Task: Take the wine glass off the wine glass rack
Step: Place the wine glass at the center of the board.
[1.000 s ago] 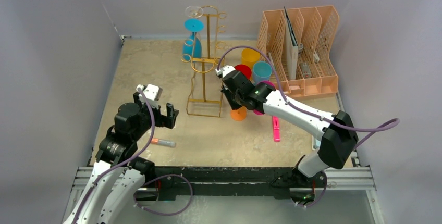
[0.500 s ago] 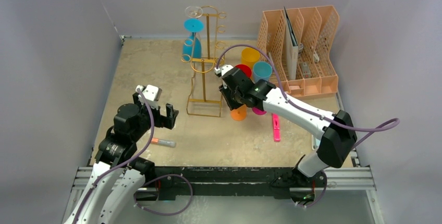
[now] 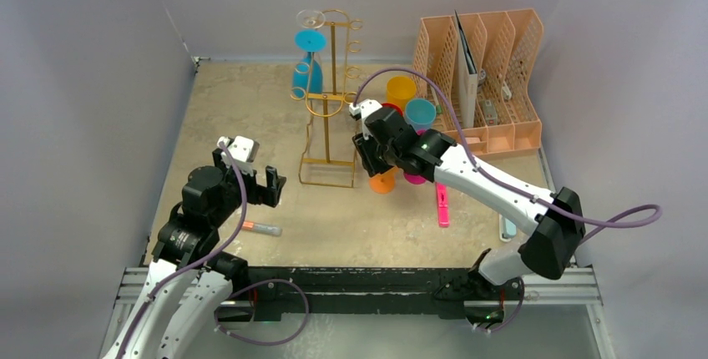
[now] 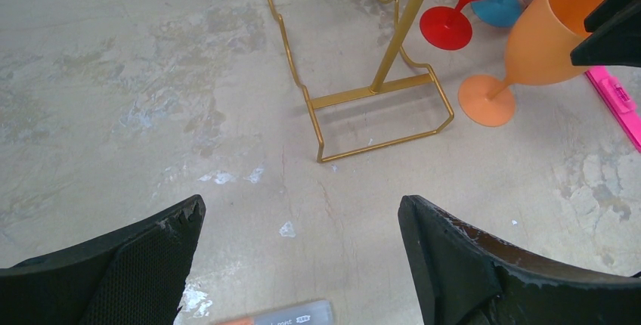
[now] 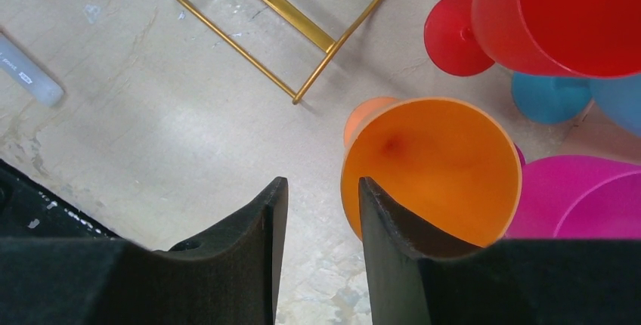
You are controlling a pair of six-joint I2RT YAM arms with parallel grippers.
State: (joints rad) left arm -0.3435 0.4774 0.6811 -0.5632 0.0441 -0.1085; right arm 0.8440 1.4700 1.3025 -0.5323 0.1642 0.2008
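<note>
Two arms, neither on target. The gold wine glass rack [image 3: 326, 96] stands mid-table toward the back. The blue wine glass [image 3: 305, 71] hangs bowl-down off its upper left arm, w/ a clear glass [image 3: 310, 18] above it. The left gripper [image 4: 301, 208] is spread wide and empty, well short of the rack. The right gripper [image 5: 323, 189] is well above the table by the rack, fingers narrowly parted w/ nothing between, one right beside the orange glass [image 5: 431, 166] rim. Risk, imo: swinging up from there could clip the orange glass, or snag the thin wire & tip the rack, glasses incl.

The wine glass [image 3: 305, 71] on the wine glass rack [image 3: 326, 129], goblets [image 3: 420, 113] then file organiser [image 3: 501, 83] rightward.
</note>
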